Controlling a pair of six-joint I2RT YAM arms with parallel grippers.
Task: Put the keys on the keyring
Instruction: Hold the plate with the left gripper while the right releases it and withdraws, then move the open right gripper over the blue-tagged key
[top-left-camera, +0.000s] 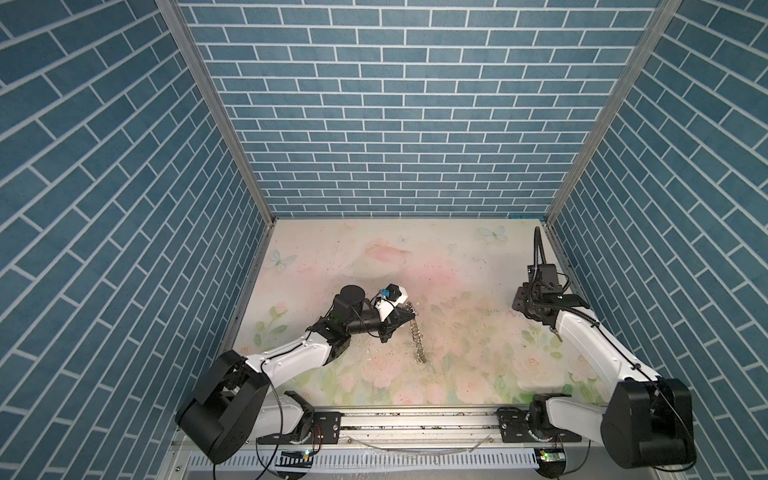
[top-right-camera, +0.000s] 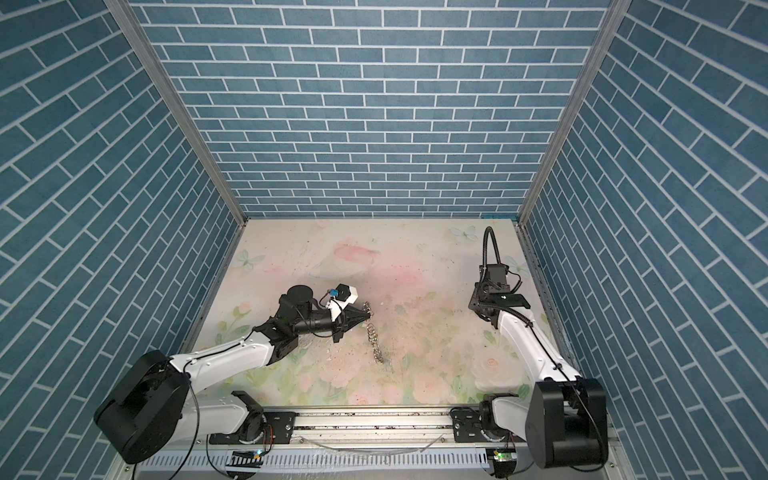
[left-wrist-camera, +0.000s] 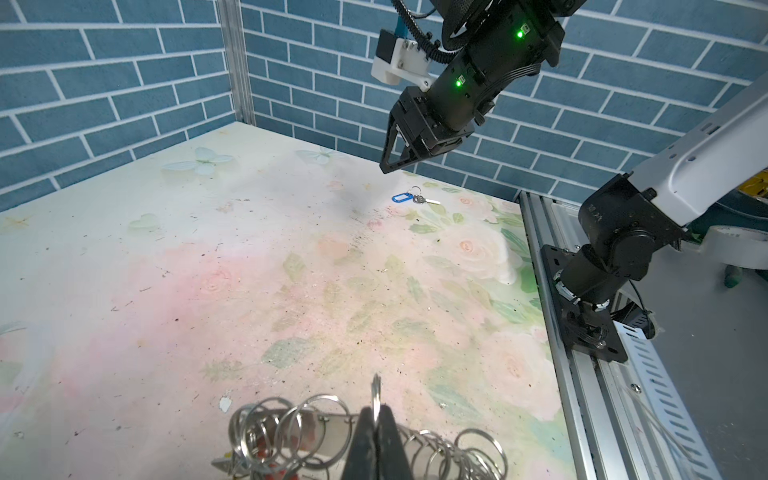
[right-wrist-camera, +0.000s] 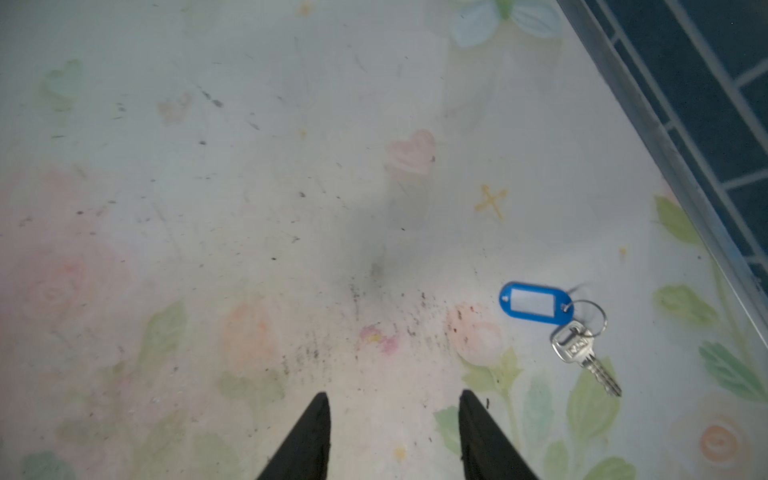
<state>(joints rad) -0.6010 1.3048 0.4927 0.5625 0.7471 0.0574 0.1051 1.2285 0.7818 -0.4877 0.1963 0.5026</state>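
floral tabletop (left-wrist-camera: 208, 257), left tool (left-wrist-camera: 376, 415) pinching keyring (top-left-camera: 419, 351), blue-tagged key (right-wrist-camera: 573, 347) loose

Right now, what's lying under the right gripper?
Under the open right gripper there is only bare floral table. The blue-tagged key lies on the table off to one side, not between the jaws. In both top views the right arm hides the key's blue tag.

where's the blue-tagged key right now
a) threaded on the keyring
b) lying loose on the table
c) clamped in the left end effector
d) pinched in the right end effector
b: the blue-tagged key lies flat on the table, off to the side of the open, empty right end effector, while the left end effector grips only the keyring.
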